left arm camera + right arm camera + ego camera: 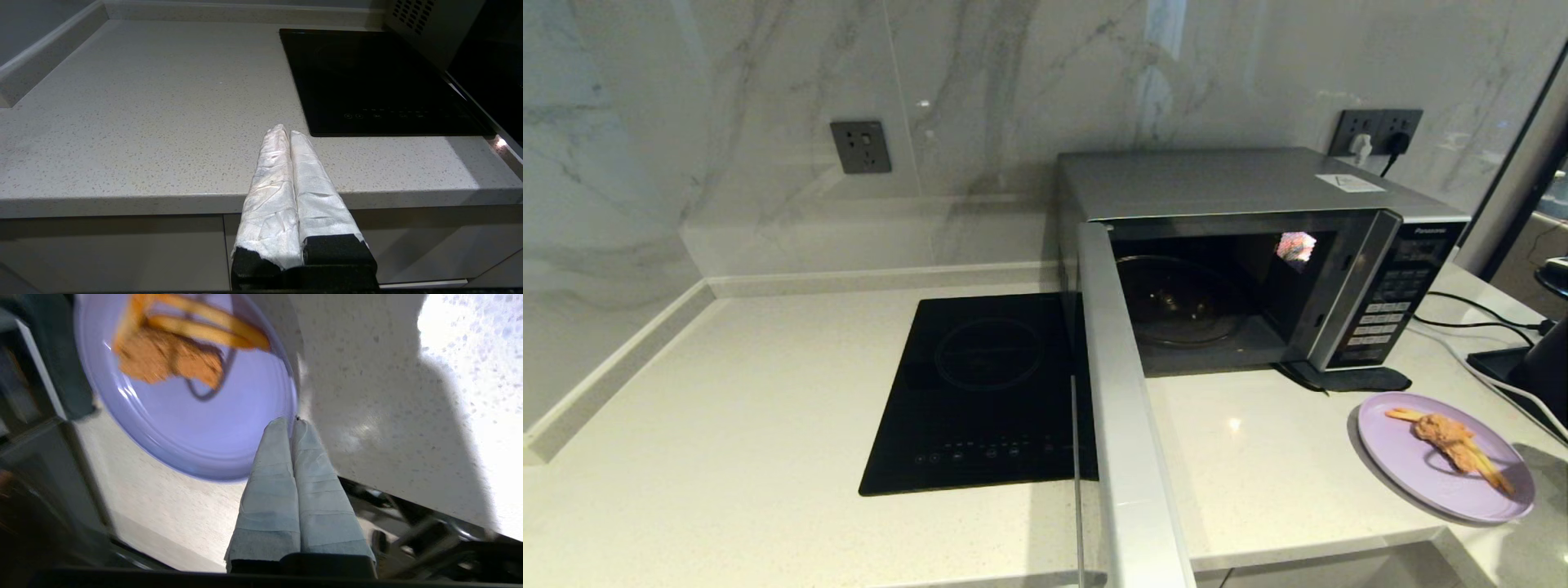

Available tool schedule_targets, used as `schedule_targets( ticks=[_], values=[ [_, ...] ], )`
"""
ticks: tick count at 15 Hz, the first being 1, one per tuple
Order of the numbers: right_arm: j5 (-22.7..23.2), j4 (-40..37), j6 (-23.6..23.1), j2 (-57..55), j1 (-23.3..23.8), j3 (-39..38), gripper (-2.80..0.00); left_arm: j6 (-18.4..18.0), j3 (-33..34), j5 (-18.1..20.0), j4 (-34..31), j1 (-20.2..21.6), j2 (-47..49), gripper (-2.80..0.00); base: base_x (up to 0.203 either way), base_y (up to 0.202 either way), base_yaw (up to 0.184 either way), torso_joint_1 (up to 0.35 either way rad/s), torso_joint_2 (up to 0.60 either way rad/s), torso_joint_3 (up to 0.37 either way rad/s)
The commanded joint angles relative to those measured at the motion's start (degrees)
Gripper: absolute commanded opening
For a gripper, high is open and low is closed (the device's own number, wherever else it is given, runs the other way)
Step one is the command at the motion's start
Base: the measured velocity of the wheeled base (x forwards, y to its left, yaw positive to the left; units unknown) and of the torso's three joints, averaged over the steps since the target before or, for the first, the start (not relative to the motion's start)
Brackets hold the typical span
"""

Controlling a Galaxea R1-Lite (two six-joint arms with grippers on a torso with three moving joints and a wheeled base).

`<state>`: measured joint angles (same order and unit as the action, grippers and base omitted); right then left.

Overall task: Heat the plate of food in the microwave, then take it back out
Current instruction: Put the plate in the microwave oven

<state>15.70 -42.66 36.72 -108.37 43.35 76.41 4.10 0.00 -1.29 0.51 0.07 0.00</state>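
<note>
The microwave (1258,188) stands at the back right of the counter with its door (1127,425) swung wide open towards me, and its cavity holds only the glass turntable (1176,302). The plate of food (1421,478), lavender with fries and a chicken piece (1445,437), lies on the counter in front of the microwave's button panel. In the right wrist view my right gripper (291,421) is shut and empty, its tips over the rim of the plate (212,428). My left gripper (288,130) is shut and empty above the counter's front edge.
A black induction cooktop (988,392) lies left of the open door. Black and white cables (1478,314) and a dark object (1547,359) sit at the far right. Wall sockets (1376,131) are behind the microwave. The counter's front edge (1323,555) runs close below the plate.
</note>
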Motion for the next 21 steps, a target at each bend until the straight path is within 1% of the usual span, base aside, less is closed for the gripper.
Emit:
schedule_targets(
  ticks=[1,4,5,6,13,14,17,18,21],
  values=[
    [-0.59,-2.85,-2.83,-0.73,-1.4,-0.59,-2.8,0.03,0.0,-0.03,0.02,0.01,0.09,-2.8,0.0,0.0,0.0,0.0,0.0,0.0],
    [-0.97,-3.2,-3.6,-1.49,-2.22,-0.73,-2.8,0.03,0.0,-0.03,0.02,0.01,0.09,-2.8,0.0,0.0,0.0,0.0,0.0,0.0],
    [-1.45,-2.96,-4.06,-1.5,-2.27,-0.6,-1.78,0.03,0.0,-0.03,0.02,0.01,0.09,-2.8,0.0,0.0,0.0,0.0,0.0,0.0],
    [-1.55,-2.96,-4.46,-1.51,-2.22,-0.48,0.0,0.03,0.0,-0.03,0.02,0.01,0.09,-2.8,0.0,0.0,0.0,0.0,0.0,0.0],
    [-1.85,-3.04,-4.37,-2.83,-2.22,-0.58,0.0,0.03,0.0,-0.03,0.02,0.01,0.09,-2.8,0.0,0.0,0.0,0.0,0.0,0.0],
    [-3.09,-3.07,-4.32,-3.4,-2.3,-0.65,0.0,0.03,0.0,-0.03,0.02,0.01,0.09,-2.8,0.0,0.0,0.0,0.0,0.0,0.0],
    [-10.55,-3.34,-3.91,-6.77,-2.79,-0.4,0.0,0.03,0.0,-0.03,0.02,0.01,0.09,-2.8,0.0,0.0,0.0,0.0,0.0,0.0],
    [-12.18,-3.39,-3.77,-7.41,-3.29,-0.23,0.0,0.03,0.0,-0.03,0.02,0.01,0.09,-2.8,0.0,0.0,0.0,0.0,0.0,0.0],
    [-12.31,-3.39,-3.76,-8.23,-4.48,-0.21,0.0,0.03,0.0,-0.03,0.02,0.01,0.09,-2.8,0.0,0.0,0.0,0.0,0.0,0.0]
  ],
)
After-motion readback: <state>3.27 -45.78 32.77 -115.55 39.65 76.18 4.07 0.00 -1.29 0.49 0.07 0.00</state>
